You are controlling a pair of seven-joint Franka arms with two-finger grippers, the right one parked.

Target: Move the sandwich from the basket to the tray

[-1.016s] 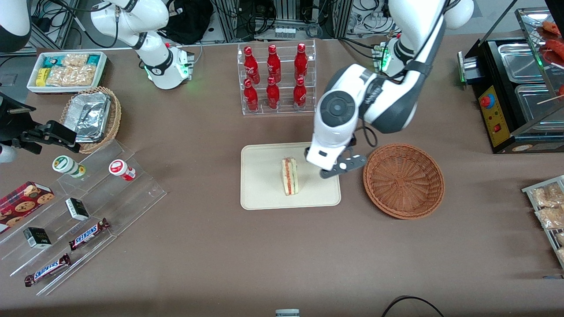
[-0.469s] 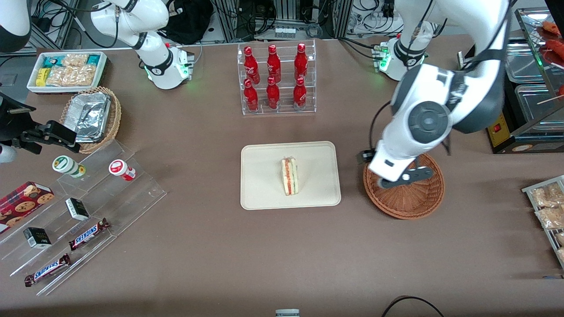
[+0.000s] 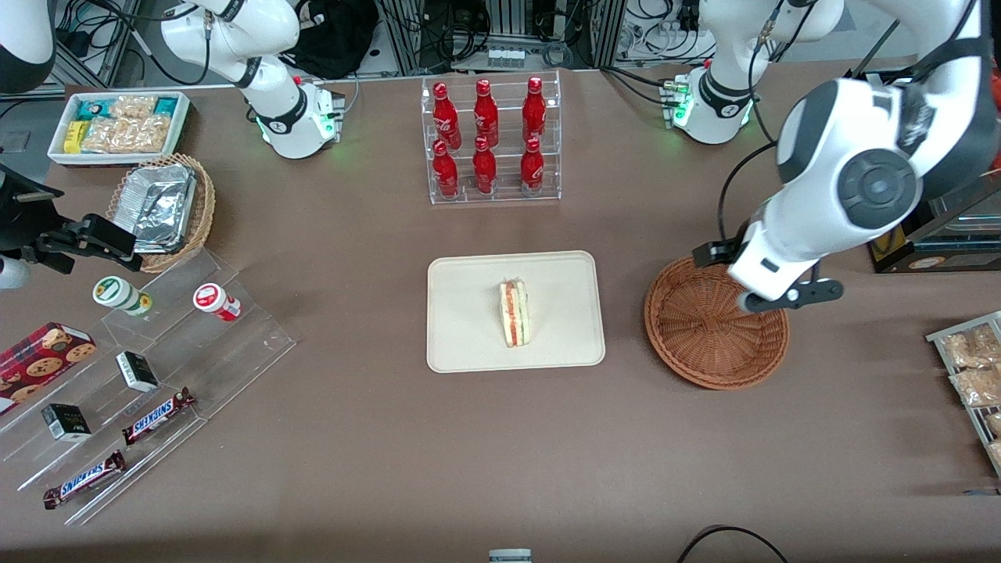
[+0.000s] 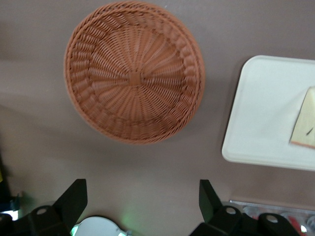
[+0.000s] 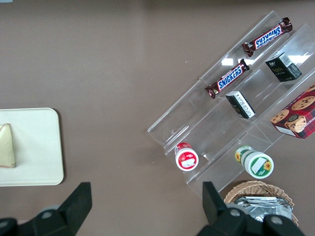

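Observation:
The sandwich [image 3: 514, 314] stands on its edge in the middle of the cream tray [image 3: 469, 344], with its red and green filling facing up. The reddish-brown wicker basket [image 3: 704, 336] beside the tray holds nothing. My left gripper [image 3: 791, 297] hangs high over the basket's rim, on the side away from the tray. It is open and holds nothing. The left wrist view looks down on the basket [image 4: 134, 73], the tray's end [image 4: 266, 113] and a corner of the sandwich [image 4: 305, 120], with the gripper [image 4: 140, 189] spread wide. The right wrist view shows the tray [image 5: 34, 147] and sandwich [image 5: 6, 146].
A clear rack of red bottles [image 3: 489, 141] stands farther from the camera than the tray. A black appliance [image 3: 899, 195] and bagged snacks [image 3: 970, 367] lie at the working arm's end. Acrylic shelves with snacks [image 3: 141, 352], a foil-tray basket [image 3: 160, 207] and a white bin [image 3: 117, 125] lie at the parked arm's end.
My left gripper has swung up from beside the sandwich on the tray, across the basket, toward the working arm's end. The sandwich stays on the tray.

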